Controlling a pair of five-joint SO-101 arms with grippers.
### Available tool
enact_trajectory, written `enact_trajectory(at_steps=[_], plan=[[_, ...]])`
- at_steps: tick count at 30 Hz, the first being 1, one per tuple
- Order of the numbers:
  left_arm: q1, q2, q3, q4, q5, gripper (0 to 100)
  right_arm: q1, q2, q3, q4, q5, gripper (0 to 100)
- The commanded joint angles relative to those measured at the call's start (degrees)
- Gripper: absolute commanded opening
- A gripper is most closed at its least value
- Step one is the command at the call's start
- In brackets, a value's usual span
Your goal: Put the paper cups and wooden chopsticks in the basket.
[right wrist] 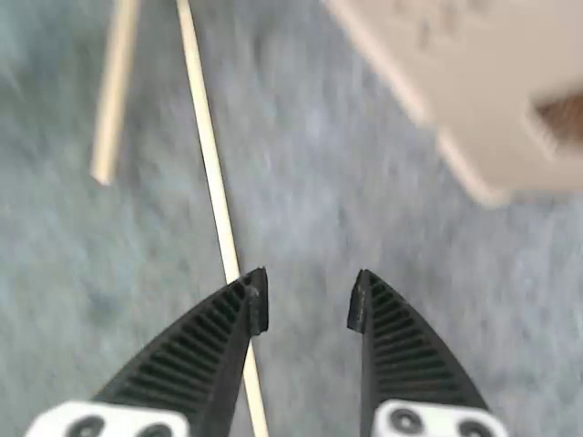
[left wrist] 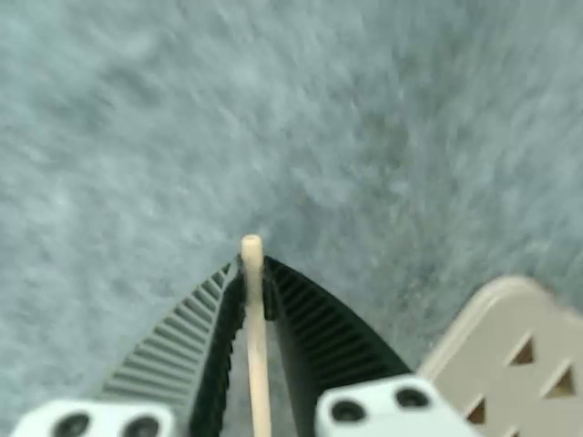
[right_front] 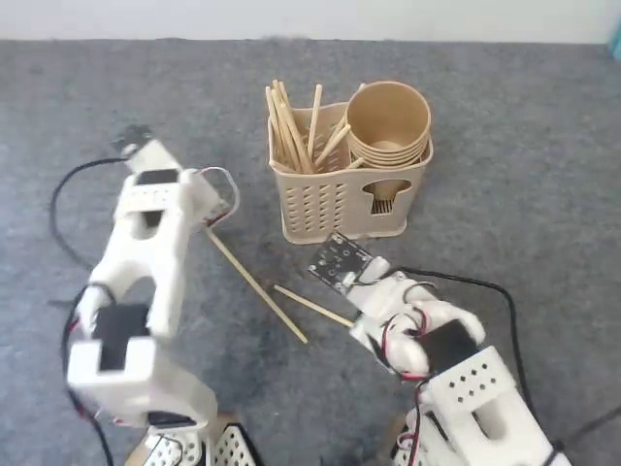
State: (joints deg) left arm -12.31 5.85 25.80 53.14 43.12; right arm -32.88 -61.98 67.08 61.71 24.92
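**Colour findings**

The basket (right_front: pixel 320 209) is beige, its walls perforated with rows of small slots. The paper cups (right_front: pixel 388 121) are kraft tan, the chopsticks (right_front: pixel 257 284) pale wood. The table cover (right_front: pixel 505 194) is mottled grey (carpet-like). Arms (right_front: pixel 146 243) white; fingers (right wrist: pixel 209 355) black, ridged.

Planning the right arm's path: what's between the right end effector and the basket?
Bare carpet, seen in the right wrist view, separates the open right end effector from the basket. A chopstick lies off to one side.

A wooden chopstick (left wrist: pixel 256 346) is being clamped between the black ribbed jaws of the left gripper (left wrist: pixel 253 269), with its tip poking just past them. A corner of the beige basket (left wrist: pixel 510 350) is being seen near the gripper, over the grey table covering (left wrist: pixel 273 109).
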Motion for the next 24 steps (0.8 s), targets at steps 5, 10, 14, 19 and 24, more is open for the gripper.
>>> enact_trajectory(at_steps=[5, 10, 14, 19, 24], plan=[[-6.77, -24.79, 15.16, -13.01, -6.51, 1, -6.73, 6.81, -5.01, -12.35, -6.15, 15.2], [-13.01, -32.35, 18.86, -15.38, -8.62, 1, -9.71, 23.25, -14.07, -12.97, -6.33, 15.2], [-16.79, -31.56, 18.59, -15.65, -9.67, 1, -12.26, 37.05, -22.51, -14.11, -6.33, 15.2], [-17.49, -29.27, 18.51, -17.32, -13.19, 1, -14.90, 53.23, -30.51, -16.22, -5.89, 21.2], [-17.49, -26.20, 16.57, -17.76, -13.36, 1, -14.55, 64.13, -36.84, -16.04, -5.19, 23.5]])
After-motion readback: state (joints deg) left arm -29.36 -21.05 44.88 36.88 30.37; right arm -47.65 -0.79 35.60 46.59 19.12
